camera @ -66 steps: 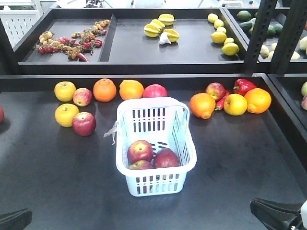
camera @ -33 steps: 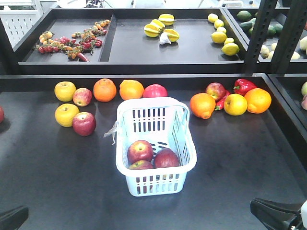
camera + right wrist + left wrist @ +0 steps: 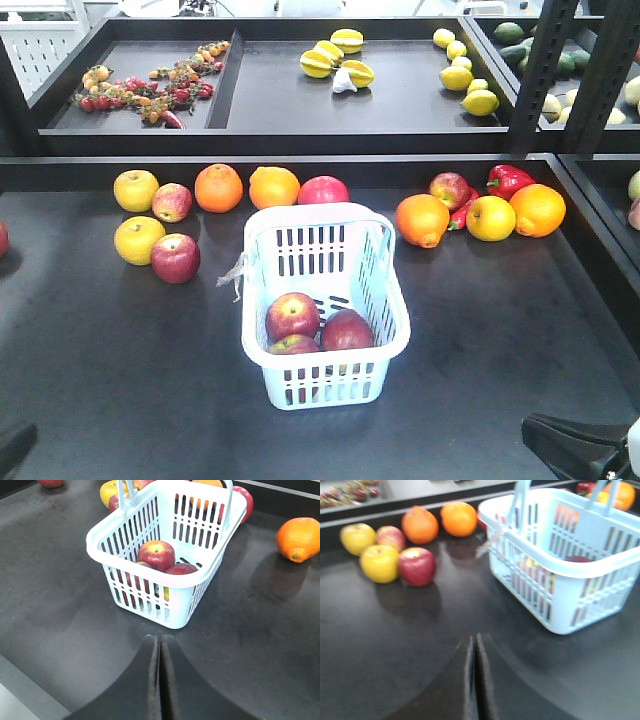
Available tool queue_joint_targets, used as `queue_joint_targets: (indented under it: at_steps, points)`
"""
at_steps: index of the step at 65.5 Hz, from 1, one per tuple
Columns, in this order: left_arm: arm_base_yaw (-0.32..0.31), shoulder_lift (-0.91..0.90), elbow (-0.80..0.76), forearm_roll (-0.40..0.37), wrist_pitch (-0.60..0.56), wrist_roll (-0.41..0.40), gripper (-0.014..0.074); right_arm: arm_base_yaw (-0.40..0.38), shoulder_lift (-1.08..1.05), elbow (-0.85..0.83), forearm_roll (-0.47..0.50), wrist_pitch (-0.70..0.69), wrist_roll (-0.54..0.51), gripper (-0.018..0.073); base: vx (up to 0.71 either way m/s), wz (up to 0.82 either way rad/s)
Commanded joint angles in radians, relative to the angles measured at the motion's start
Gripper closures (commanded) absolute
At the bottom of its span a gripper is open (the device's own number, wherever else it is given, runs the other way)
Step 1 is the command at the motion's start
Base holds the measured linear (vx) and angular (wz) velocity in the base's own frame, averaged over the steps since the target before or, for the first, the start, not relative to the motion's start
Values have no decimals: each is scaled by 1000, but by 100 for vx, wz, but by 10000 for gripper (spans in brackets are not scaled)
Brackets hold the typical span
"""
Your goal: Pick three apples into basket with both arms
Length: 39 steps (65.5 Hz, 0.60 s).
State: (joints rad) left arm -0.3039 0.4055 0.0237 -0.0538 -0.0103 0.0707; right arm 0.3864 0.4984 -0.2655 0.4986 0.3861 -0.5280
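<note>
The pale blue-white basket (image 3: 390, 300) stands mid-table and holds three dark red apples (image 3: 292, 315), (image 3: 347, 330), (image 3: 294, 346). It also shows in the left wrist view (image 3: 620, 605) and the right wrist view (image 3: 102, 547), where one apple (image 3: 156, 554) lies on top. My left gripper (image 3: 474, 639) is shut and empty, low at the near left, left of the basket. My right gripper (image 3: 160, 639) is shut and empty, low at the near right, right of the basket. Only the right arm's black body (image 3: 580, 448) shows at the front view's bottom right.
Loose fruit lies behind the basket: yellow apples (image 3: 136, 190), red apples (image 3: 175, 258), oranges (image 3: 218, 187), an orange (image 3: 422, 220) and a red pepper (image 3: 510, 180) at right. A raised black shelf (image 3: 300, 135) with more fruit runs across the back.
The left arm's black tip at the bottom left corner of the front view has drawn back nearly out of frame. The basket, apples and right arm have not moved.
</note>
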Motion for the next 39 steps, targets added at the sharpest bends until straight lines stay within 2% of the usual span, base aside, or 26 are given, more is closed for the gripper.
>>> queue_joint_targets:
  at_steps: [1,24,39]
  points:
    - [46,-12,25,10,-82,-13,603,-6,4,-27,6,-56,-4,564,0,0]
    - [246,-415,25,10,-44,19,603,-6,4,-27,6,-56,-4,564,0,0]
    - [346,-433,25,10,-51,-4,603,-6,4,-27,6,-54,-4,564,0,0]
